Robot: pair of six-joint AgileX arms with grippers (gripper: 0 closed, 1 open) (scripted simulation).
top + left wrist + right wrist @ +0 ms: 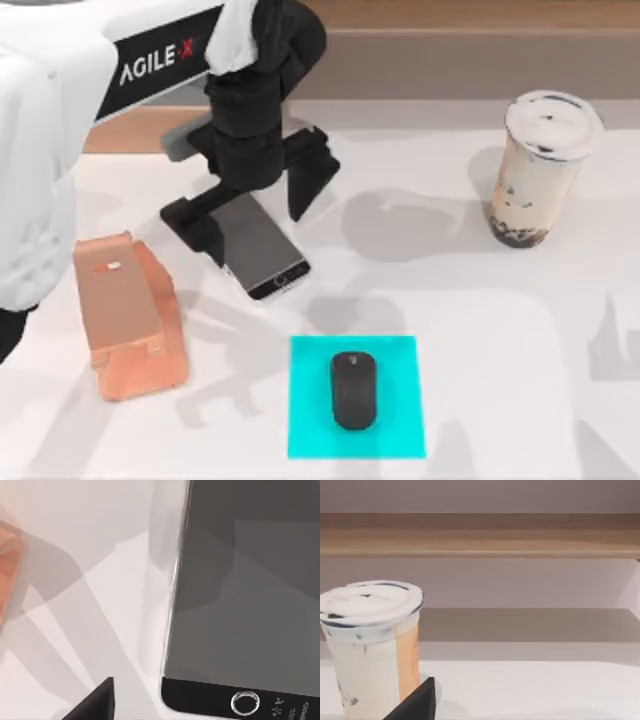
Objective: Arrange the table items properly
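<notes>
Nearest the table's (470, 330) front edge you see one mouse (353, 389) on one cyan mat (400, 420). Toward the left edge stands one phone stand (128, 315). Farther back, your left gripper (250, 212) straddles the one smartphone's (258, 243) far end, fingers spread wide on either side of it. At the back right stands one cup (535, 170); the right wrist view adds a wooden shelf (480, 535) behind it.

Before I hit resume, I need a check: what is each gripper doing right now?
Left gripper: open, fingers straddling the smartphone, not yet gripping it.
Right gripper: near the cup; cannot be told.
</notes>
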